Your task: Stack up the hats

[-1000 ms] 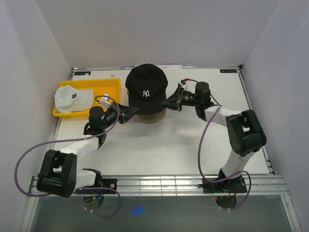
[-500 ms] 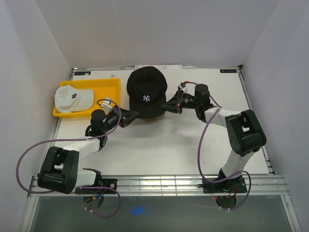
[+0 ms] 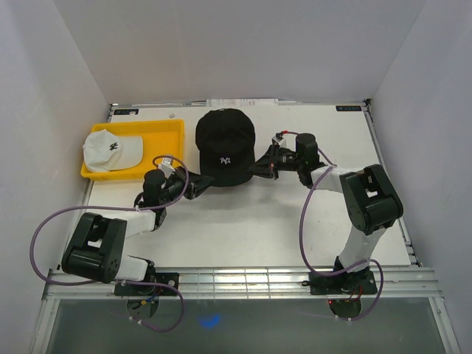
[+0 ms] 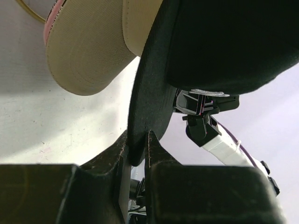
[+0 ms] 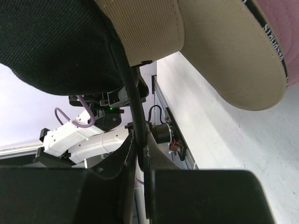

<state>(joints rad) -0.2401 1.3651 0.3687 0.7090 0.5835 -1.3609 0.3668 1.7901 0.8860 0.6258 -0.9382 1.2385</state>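
We hold the black cap (image 3: 225, 144) between us, left gripper (image 4: 136, 148) and right gripper (image 5: 139, 140) each pinching an opposite edge, directly over the tan cap (image 4: 79, 56), so lowering looks straight down.

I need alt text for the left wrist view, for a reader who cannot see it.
The left gripper pinches the edge of the black cap. A tan cap brim shows at upper left, and part of the right arm behind.
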